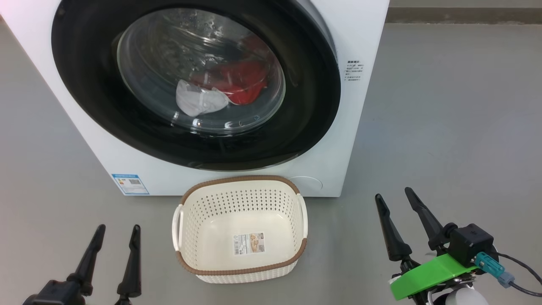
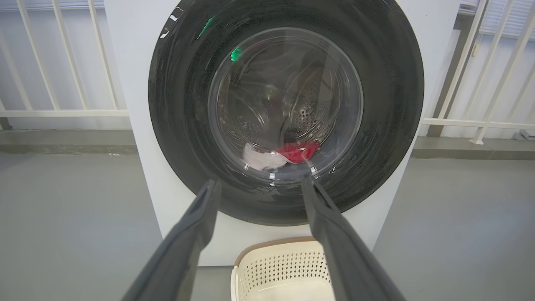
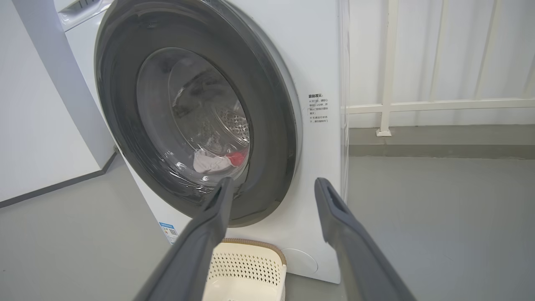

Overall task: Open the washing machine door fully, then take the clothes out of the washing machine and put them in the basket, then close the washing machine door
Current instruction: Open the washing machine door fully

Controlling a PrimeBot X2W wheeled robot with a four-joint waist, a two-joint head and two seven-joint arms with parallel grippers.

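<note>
Flanking the basket point(image 1: 237, 178), apart from it: left pincer point(image 1: 119, 227) and right pincer point(image 1: 392, 192), both agape, empty.

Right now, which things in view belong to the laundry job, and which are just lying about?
Job: washing machine, washing machine door, clothes behind its glass, basket, left hand, right hand, both open.
Just around: white railing, grey floor.
</note>
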